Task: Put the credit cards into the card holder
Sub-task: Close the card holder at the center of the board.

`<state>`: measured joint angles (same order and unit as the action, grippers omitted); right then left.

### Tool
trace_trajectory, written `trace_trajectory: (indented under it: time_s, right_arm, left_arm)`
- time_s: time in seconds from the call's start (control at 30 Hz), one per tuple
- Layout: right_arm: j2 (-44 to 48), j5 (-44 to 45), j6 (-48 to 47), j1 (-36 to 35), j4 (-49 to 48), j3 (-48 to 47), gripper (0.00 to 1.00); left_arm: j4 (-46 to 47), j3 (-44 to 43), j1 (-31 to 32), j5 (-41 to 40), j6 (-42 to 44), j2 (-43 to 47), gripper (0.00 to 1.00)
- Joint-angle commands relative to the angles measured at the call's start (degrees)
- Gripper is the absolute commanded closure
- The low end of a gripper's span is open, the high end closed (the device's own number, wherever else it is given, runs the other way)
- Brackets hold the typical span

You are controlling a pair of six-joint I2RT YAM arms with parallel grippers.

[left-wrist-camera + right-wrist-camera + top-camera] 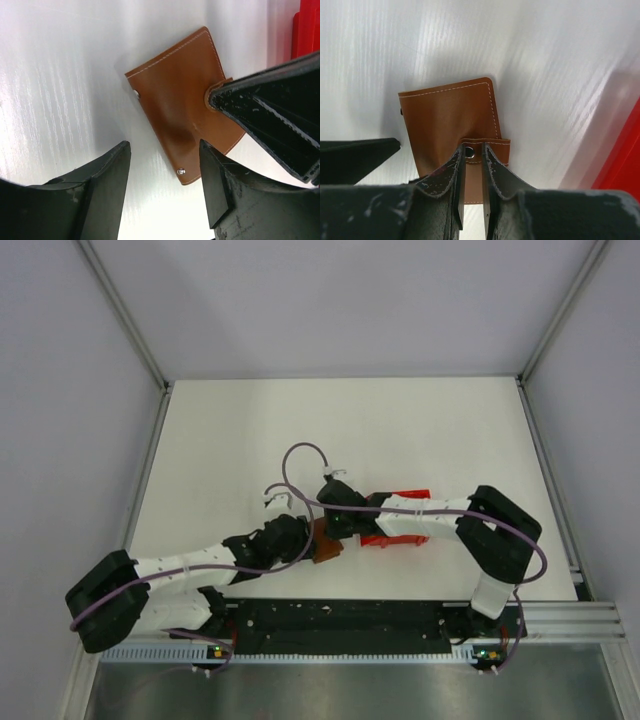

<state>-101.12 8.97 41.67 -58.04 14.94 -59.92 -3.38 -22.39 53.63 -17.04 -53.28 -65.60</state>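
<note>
The card holder (180, 100) is a brown leather wallet lying flat on the white table, also seen from above (326, 544). My right gripper (473, 148) is shut on its snap strap (495, 150) at the wallet's edge. In the left wrist view its black fingers (270, 120) reach in from the right. My left gripper (164, 145) stands open just over the wallet's near corner, one finger on each side and nothing between them. From above, both grippers meet over the wallet near the table's front centre. The credit cards are out of view.
A red plastic box (400, 525) sits right of the wallet, partly under the right arm, and shows at the edge of both wrist views (307, 30) (620, 170). White walls and metal rails (145, 470) border the table.
</note>
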Motion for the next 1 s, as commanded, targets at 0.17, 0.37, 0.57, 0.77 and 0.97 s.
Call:
trace_trajectory:
  time_s: [0.17, 0.37, 0.57, 0.77, 0.97]
  right_arm:
    - [5.58, 1.92, 8.77, -1.81, 6.59, 5.17, 0.82]
    - [9.27, -0.26, 7.82, -2.25, 6.68, 4.9, 0.76]
    - [12.61, -2.29, 5.53, -2.16, 6.77, 4.72, 0.55]
    - [20.08, -4.66, 4.3, -2.16, 6.59, 9.99, 0.38]
    - [25.08, -4.5, 8.33, -2.08, 10.54, 15.96, 0.36]
  left_arm:
    - [-6.29, -2.92, -4.14, 6.57, -0.34, 1.53, 0.37]
    - [-8.49, -3.62, -7.92, 11.23, 1.07, 2.15, 0.34]
    - [-12.52, -7.92, -10.29, 12.64, 3.7, 1.09, 0.27]
    - [-17.18, -13.55, -11.79, 12.03, 6.34, 0.74, 0.13]
    - [-19.21, -15.4, -13.2, 12.2, 7.75, -0.23, 0.09]
